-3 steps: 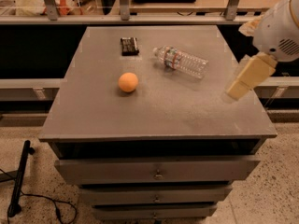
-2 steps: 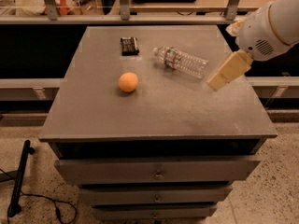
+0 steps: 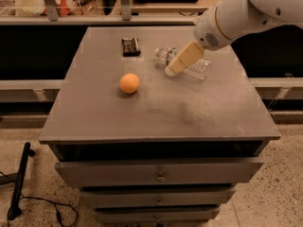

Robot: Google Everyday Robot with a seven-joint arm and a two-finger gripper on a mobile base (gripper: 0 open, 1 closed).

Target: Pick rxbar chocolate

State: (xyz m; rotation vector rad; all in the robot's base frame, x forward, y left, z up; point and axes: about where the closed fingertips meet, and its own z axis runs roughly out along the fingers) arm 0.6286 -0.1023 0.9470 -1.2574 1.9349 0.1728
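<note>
The rxbar chocolate (image 3: 130, 46) is a small flat black wrapped bar lying near the far edge of the grey table (image 3: 156, 108), left of centre. My gripper (image 3: 172, 71) hangs on the white arm coming in from the upper right. It hovers above the table in front of the clear water bottle (image 3: 194, 66), to the right of the bar and apart from it. Its tan fingers (image 3: 184, 58) point down and to the left.
An orange ball (image 3: 129, 83) sits on the table in front of the bar. The water bottle lies on its side at the back right. The table stands on a drawer cabinet (image 3: 158, 176). A shelf with clutter runs behind it.
My arm has swung left from beyond the table's right edge, so the gripper is now over the table in front of the bottle. The bar, ball and bottle have not moved.
</note>
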